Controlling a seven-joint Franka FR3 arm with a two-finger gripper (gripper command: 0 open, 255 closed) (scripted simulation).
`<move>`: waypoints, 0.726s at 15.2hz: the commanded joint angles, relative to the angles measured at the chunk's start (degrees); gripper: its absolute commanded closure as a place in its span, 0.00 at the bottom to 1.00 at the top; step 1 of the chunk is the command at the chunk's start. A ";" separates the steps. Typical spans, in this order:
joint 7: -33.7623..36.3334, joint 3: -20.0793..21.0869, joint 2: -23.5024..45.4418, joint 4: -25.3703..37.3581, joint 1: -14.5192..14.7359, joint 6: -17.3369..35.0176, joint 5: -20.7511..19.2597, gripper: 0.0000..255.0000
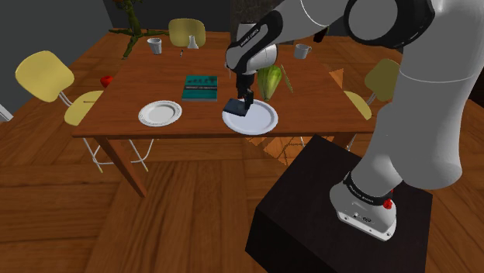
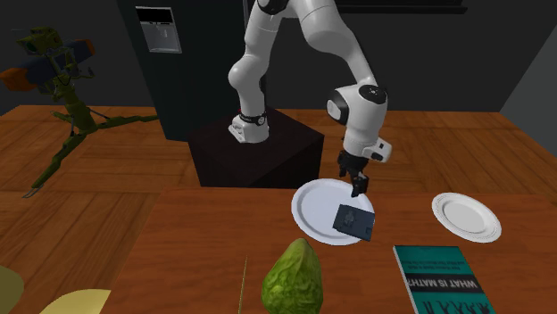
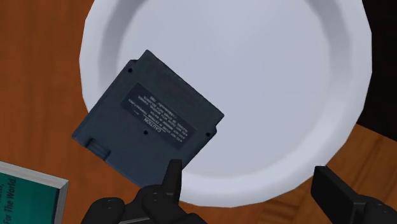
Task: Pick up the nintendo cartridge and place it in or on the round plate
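The dark grey cartridge (image 3: 147, 119) lies label-up on the white round plate (image 3: 254, 83), with one corner sticking out over the rim towards the book. My black gripper (image 3: 251, 184) hangs just above the plate, open. Its fingers (image 3: 170, 181) stand wide apart with nothing between them, and the cartridge sits beside one finger. In the shoulder view the gripper (image 1: 247, 97) points down over the cartridge (image 1: 236, 106) at the edge of the plate (image 1: 260, 120). In the second exterior view the cartridge (image 2: 353, 222) rests on the plate (image 2: 314, 207) below the gripper (image 2: 358, 185).
A second white plate (image 1: 160, 113) and a teal book (image 1: 200, 86) lie on the wooden table towards the shoulder view's left. A green fruit-like object (image 1: 271, 80) stands just behind the gripper. Two cups (image 1: 154, 45) and a flask (image 1: 191, 40) sit at the far edge. Yellow chairs surround the table.
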 commanded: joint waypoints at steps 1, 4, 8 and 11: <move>1.29 -1.25 -2.33 0.48 0.87 -2.38 -2.09 0.00; 2.73 -2.36 -4.73 1.30 1.72 -5.08 -4.28 0.00; 2.73 -2.36 -4.73 1.30 1.72 -5.08 -4.28 0.00; 2.73 -2.36 -4.73 1.30 1.72 -5.08 -4.28 0.00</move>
